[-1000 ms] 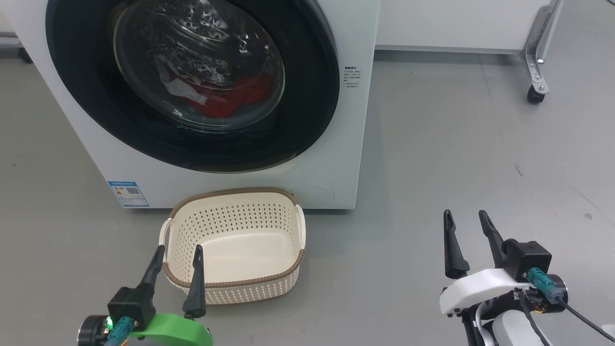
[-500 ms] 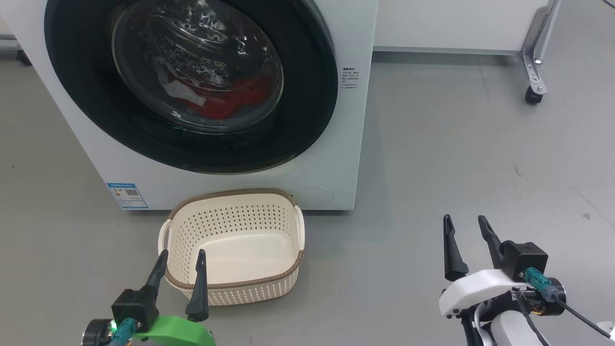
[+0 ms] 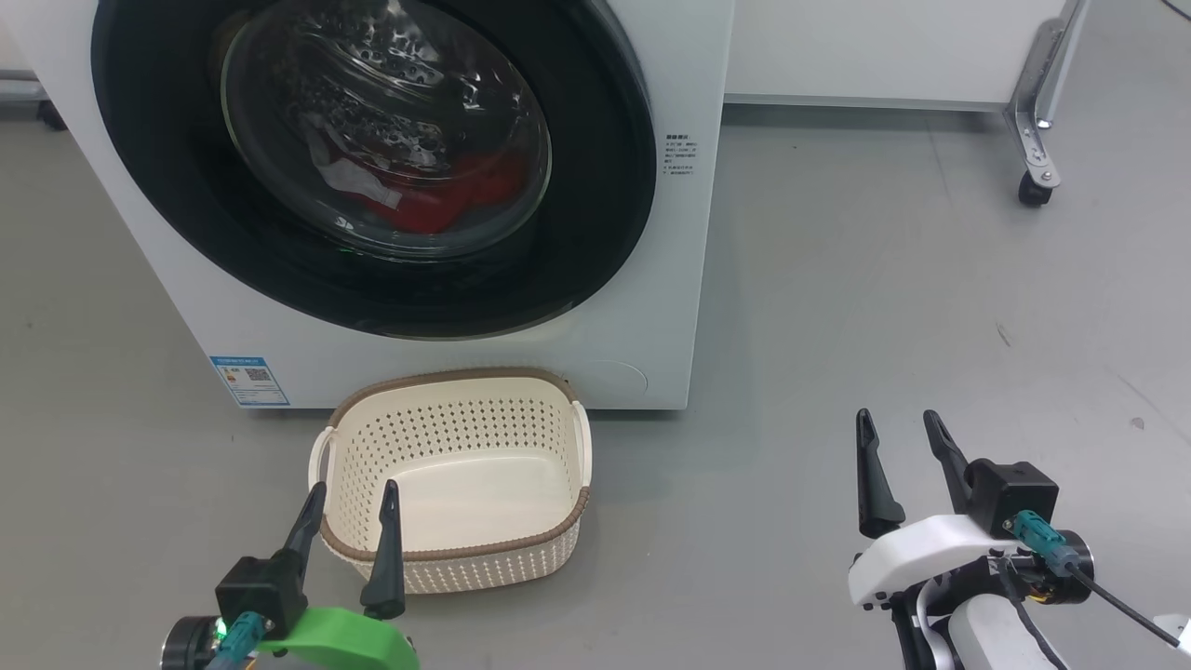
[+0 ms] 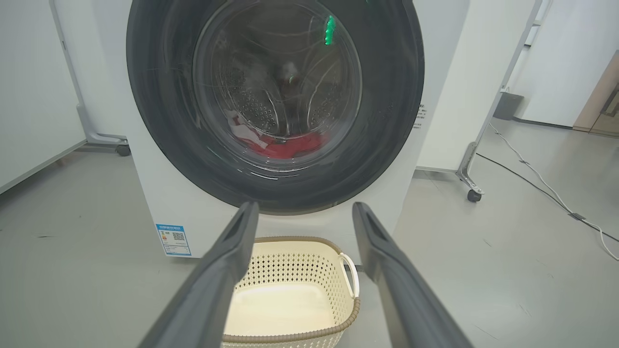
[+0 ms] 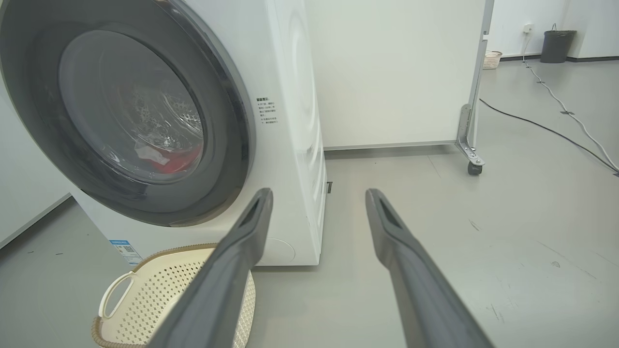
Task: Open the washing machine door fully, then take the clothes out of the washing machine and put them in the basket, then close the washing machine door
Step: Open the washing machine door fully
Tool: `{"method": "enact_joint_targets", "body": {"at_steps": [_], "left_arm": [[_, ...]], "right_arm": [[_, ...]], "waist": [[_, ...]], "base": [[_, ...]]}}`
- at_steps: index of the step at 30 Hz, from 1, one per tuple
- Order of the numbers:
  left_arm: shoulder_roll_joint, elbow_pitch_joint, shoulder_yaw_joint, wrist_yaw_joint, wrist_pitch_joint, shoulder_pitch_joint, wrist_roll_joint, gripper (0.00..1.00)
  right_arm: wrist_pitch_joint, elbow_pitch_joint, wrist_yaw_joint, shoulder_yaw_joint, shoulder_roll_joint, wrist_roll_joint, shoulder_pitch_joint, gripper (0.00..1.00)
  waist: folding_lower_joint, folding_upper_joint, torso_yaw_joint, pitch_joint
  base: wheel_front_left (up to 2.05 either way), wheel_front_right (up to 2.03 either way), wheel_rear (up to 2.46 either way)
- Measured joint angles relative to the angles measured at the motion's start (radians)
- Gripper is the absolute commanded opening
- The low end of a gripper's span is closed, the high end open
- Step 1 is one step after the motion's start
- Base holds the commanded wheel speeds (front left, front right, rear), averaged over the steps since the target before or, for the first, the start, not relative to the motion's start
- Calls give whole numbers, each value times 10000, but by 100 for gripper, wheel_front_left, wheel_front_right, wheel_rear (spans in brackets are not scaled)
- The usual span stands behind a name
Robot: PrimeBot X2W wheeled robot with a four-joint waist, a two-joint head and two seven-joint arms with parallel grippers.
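While upright, basket (image 3: pixel 484 569) lengthwise along washing machine (image 3: pixel 675 298) front.

blue label (image 3: pixel 248 381) on washing machine (image 3: pixel 642 307), print unreadable

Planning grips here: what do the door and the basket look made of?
The door: glossy black rim, likely plastic, around a clear bulging centre that looks like glass, judging by its reflections. The basket: matte cream plastic, seemingly moulded with punched holes; brown woven-look rim.

The left gripper (image 3: pixel 354 486) and right gripper (image 3: pixel 896 415) both hover low, fingers (image 3: pixel 384 544) spread apart and pointing forward, empty.
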Motion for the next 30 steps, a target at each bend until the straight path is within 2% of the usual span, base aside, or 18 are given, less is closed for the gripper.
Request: {"method": "enact_joint_targets", "body": {"at_steps": [28,29,30], "left_arm": [[2,13,-274,13,-2,-65,0,100],[2,13,-291,13,0,-80,0,100],[4,6,-297,13,0,-90,0,100]], "right_arm": [[-6,46,8,-115,4,2,-117,100],[-10,36,12,-123,4,2,-117,36],[-12,33,36,-123,4,15,-117,0]], "waist": [[0,0,167,31],[0,0,195,51],[0,0,225,75]], "base": [[0,0,0],[0,0,0],[0,0,0]]}}
